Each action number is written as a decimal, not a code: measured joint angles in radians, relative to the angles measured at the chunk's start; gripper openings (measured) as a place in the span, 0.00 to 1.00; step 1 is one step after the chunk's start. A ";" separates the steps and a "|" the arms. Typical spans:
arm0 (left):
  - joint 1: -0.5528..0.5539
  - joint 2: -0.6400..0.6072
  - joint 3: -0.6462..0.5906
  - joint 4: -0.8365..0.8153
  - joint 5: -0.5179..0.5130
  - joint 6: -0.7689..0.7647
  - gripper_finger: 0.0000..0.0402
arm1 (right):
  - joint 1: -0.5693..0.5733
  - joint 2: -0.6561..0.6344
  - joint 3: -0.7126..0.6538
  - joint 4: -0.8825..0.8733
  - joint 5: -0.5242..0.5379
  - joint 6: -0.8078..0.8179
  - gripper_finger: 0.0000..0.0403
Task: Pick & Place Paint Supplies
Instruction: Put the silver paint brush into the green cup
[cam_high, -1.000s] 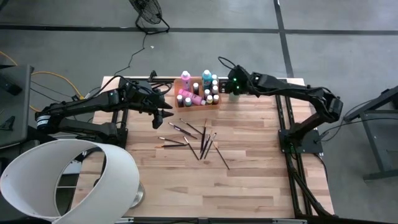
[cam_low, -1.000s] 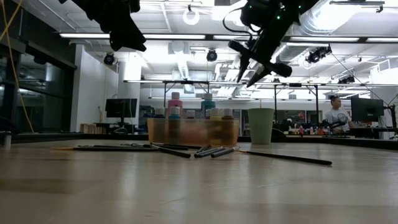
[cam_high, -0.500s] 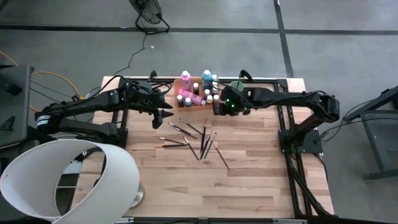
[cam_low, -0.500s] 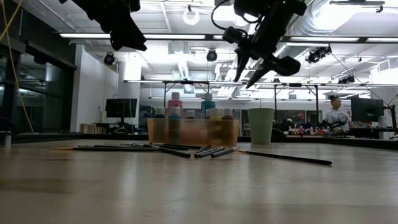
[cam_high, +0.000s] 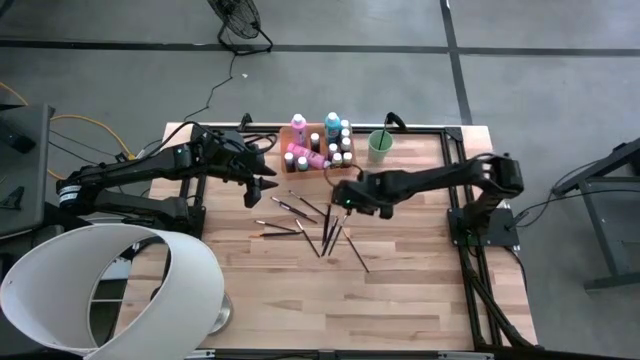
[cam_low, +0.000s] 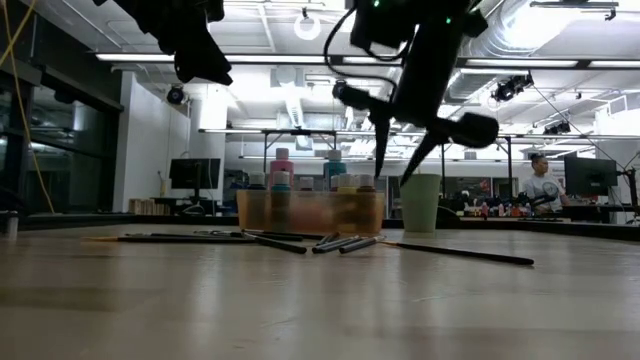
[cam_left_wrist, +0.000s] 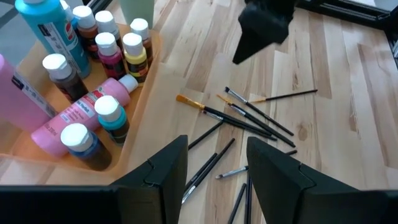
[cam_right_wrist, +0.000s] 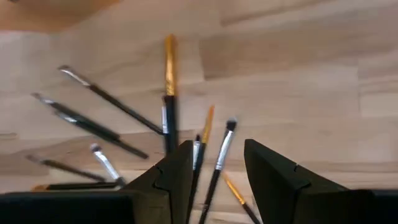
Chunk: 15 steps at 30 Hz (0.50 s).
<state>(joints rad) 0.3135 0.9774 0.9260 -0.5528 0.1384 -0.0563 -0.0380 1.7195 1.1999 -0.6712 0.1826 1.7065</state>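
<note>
Several thin dark-handled paintbrushes (cam_high: 318, 226) lie flat and scattered on the wooden table's middle. Paint bottles (cam_high: 318, 148) with white caps stand and lie in the orange tray (cam_high: 318, 172) at the far edge. A light green cup (cam_high: 380, 146) stands to the right of the tray. My right gripper (cam_high: 341, 202) hangs open above the right part of the brush pile, pointing steeply down. In its wrist view the brushes (cam_right_wrist: 168, 93) lie below the spread fingers. My left gripper (cam_high: 263, 186) waits open in the air, left of the tray and brushes.
A big white round shade (cam_high: 110, 290) stands over the table's near left corner. Black frame rails run along the far edge and beside both arm bases. Bare wood (cam_high: 400, 300) lies between the brushes and the near edge.
My right gripper has swung from above the green cup toward the table's near left, sinking and rolling about its own axis, and now stands over the brushes. Its fingers stay apart. The brushes, bottles and cup have not moved.
</note>
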 joint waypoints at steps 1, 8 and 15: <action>0.000 0.000 0.000 -0.004 0.000 0.000 0.40 | 0.000 0.017 0.000 0.005 -0.002 0.013 0.34; 0.000 0.000 0.000 -0.004 -0.002 0.000 0.40 | -0.001 0.129 0.000 0.034 -0.021 0.078 0.34; 0.000 0.000 0.000 -0.005 -0.002 0.000 0.40 | -0.004 0.194 0.000 0.129 -0.053 0.088 0.34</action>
<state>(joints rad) 0.3134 0.9775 0.9261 -0.5575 0.1368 -0.0563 -0.0418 1.9136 1.1999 -0.5427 0.1300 1.7945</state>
